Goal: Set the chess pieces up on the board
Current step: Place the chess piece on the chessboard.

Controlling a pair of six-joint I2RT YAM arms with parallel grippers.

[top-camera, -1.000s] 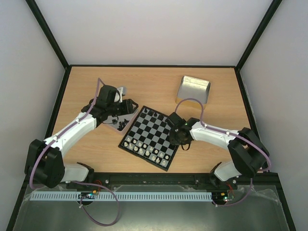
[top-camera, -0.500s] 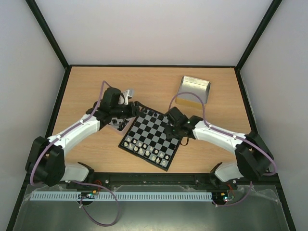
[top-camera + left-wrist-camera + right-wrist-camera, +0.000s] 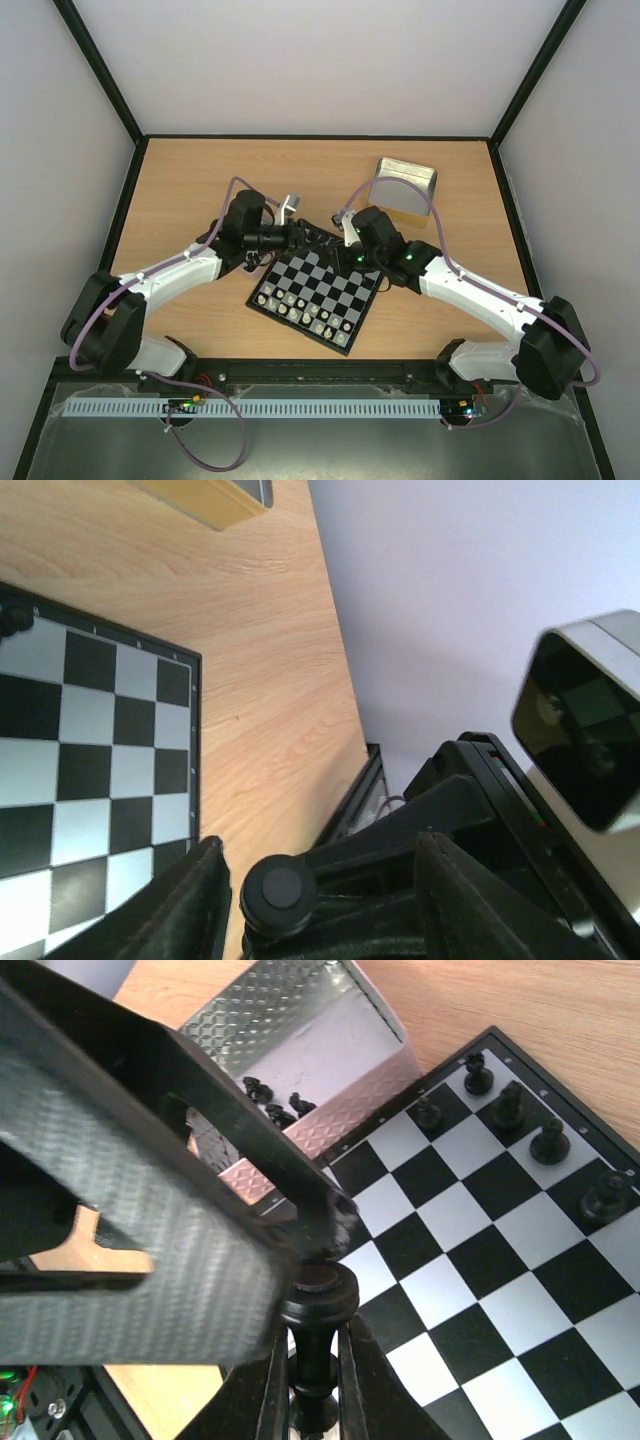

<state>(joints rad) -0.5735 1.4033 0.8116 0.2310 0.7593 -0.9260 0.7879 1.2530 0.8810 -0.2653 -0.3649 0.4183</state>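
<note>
**Entry: black piece (image 3: 315, 1295)**

- Location: in the right gripper (image 3: 313, 1365), aloft over the board (image 3: 325, 272) near its far corner. It is not on a square.
- Right fingers: closed tight on the piece's slim part, with its wide end sticking out past the tips.
- Left gripper (image 3: 308, 238): just beside the right one, over the same corner. Its fingers (image 3: 195, 910) stand apart, and the held piece's wide end shows between them.
- Placed pieces (image 3: 510, 1105): a short black line along the far edge and one in the next row. Many squares there are bare.
- Spare pieces (image 3: 275, 1112): a few black ones lie in the tray (image 3: 340, 1110) just beside that corner.
- Pale pieces (image 3: 300, 300): ranked along the near edge.
- Second tray (image 3: 400, 172): well apart, far right.

**Step in hand (judged):** handing the held piece from the right gripper to the open left one.

**Handling notes:**
- Once it is handed over, bring the piece down upright over the middle of its square, clear of the placed neighbours.
- Spread the fingers only once the base sits flat, since the piece looks light and easily tipped.
- Lift straight up afterwards.
- Move the left gripper gently; it is there to take the piece and could knock the piece or the line beside it.
</note>
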